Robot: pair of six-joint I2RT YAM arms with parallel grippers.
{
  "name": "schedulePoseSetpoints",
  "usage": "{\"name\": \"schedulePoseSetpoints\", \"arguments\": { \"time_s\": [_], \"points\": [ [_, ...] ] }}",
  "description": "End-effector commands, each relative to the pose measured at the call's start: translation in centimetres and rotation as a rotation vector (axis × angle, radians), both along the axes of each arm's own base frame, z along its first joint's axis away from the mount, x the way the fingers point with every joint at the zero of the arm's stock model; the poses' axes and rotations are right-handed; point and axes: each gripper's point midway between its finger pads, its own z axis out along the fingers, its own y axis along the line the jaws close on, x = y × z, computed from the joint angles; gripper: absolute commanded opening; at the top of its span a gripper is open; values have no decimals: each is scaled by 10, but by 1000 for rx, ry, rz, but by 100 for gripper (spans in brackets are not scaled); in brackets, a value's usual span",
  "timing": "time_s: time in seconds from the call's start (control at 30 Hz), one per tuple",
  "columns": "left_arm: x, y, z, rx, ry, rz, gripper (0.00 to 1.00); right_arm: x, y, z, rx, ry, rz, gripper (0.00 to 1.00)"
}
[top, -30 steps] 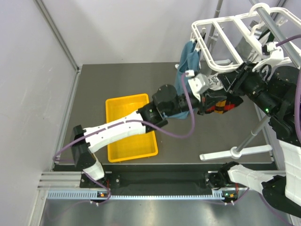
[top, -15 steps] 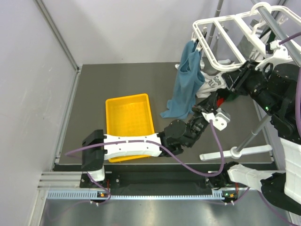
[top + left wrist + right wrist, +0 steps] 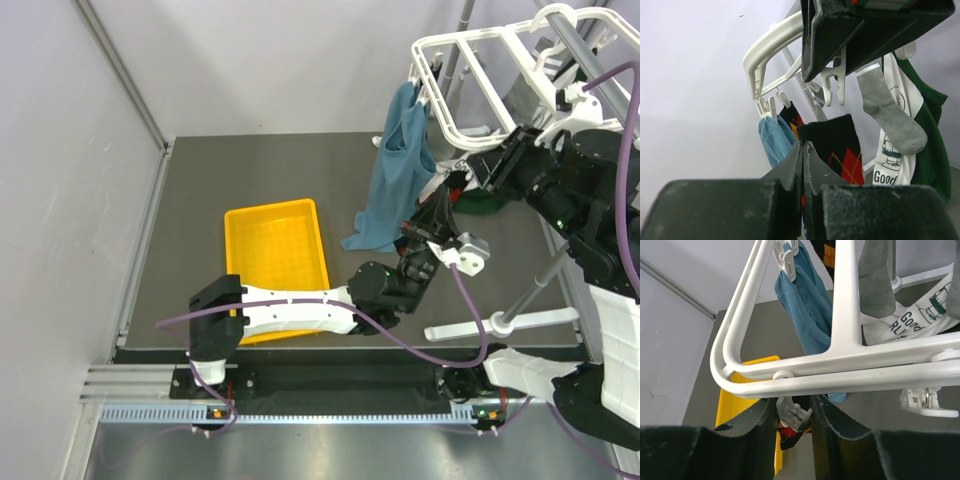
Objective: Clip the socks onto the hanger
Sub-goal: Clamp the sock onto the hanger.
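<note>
1. The left hand [image 3: 804, 145] is clenched on the argyle sock [image 3: 840, 145]; the black cuff with its red and yellow diamonds stands up just past the fingertips
2. Over the last second the left arm has stayed raised near the hanger, with the hand tipped upward and, in the last half second, lifted a little nearer the right hand [image 3: 795, 415]; I judge the sock is being brought up from below, and it is not yet clipped
3. The right hand has stayed at the same corner of the hanger [image 3: 840, 360], its fingers pressing on a small white clip [image 3: 792, 416] from both sides, probably to hold it open for the sock
4. Only the left wrist view shows the grip on the sock, with spare clips dangling just above it, a blue cloth [image 3: 771, 142] to the left and a grey sock [image 3: 885, 112] already hanging beyond to the right
5. Only the right wrist view shows the pinched clip, with a scrap of red just under it, likely the sock
6. Only the top view shows both arms together and the yellow tray [image 3: 275, 255] well to the left of the left hand
</note>
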Motion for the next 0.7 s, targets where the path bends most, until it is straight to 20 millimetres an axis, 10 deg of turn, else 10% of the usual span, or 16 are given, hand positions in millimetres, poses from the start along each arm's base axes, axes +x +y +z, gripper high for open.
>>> {"name": "schedulePoseSetpoints", "arguments": {
  "time_s": [0.0,0.43,0.67],
  "points": [
    [-7,11,30,-95,-31,-31,0,4,-3,-5,2,36,-34,0],
    [-5,5,36,-99,-43,-65,0,3,3,-17,9,63,-9,0],
    [-13,2,34,-102,187,-444,0,1,9,-16,8,38,36,0]
  ]
}}
